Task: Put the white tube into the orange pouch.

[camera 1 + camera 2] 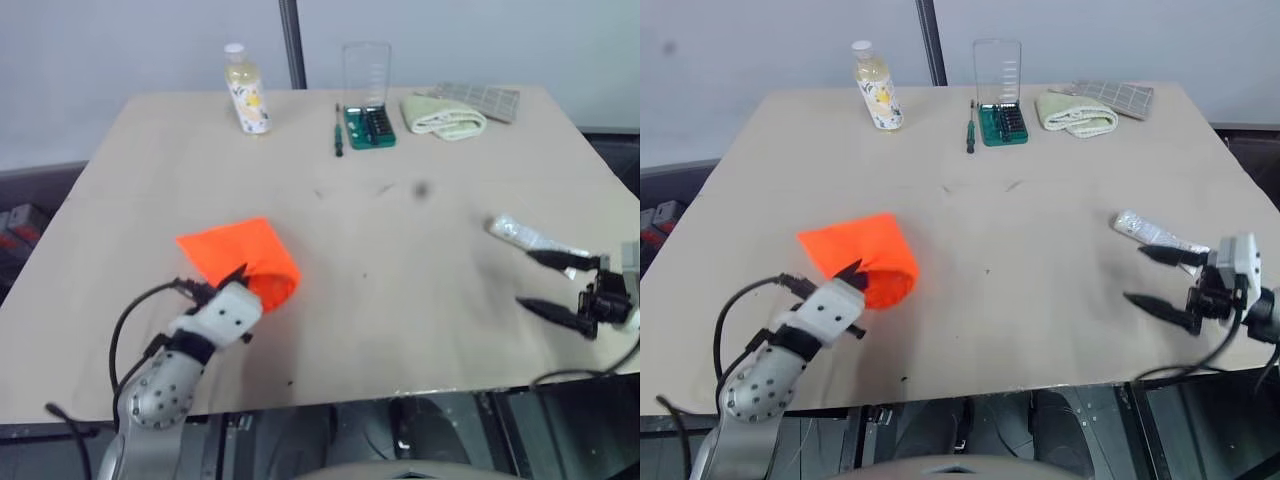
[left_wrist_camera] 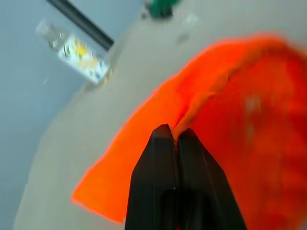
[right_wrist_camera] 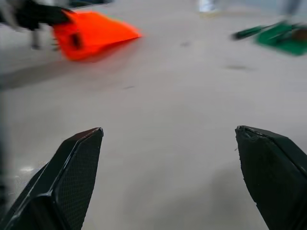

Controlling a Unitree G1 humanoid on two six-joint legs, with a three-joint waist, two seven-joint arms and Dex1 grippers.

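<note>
Nearest the robot, the left gripper [image 1: 854,277] had its two black fingers pinched together on the rim of the orange pouch [image 1: 862,254], at the end closest to the front edge of the table [image 1: 1040,330]. In the left wrist view the fabric seemed to pucker between the fingertips [image 2: 165,143], though blur made the fold hard to read. The pouch was bright orange and soft, its gathered mouth toward the gripper and its broader body fanning away to the robot's left and the far side.

On the right, the right gripper [image 1: 1160,276] held its fingers spread wide with nothing between them. The white tube [image 1: 1150,233] lay flat on the table, silvery-white, its long axis running from far-left to near-right; its near end lay just beside the farther finger [image 1: 1165,256].

Farther back stood a bottle [image 1: 876,87], a screwdriver set [image 1: 1000,122] and a rolled towel [image 1: 1076,113].
</note>
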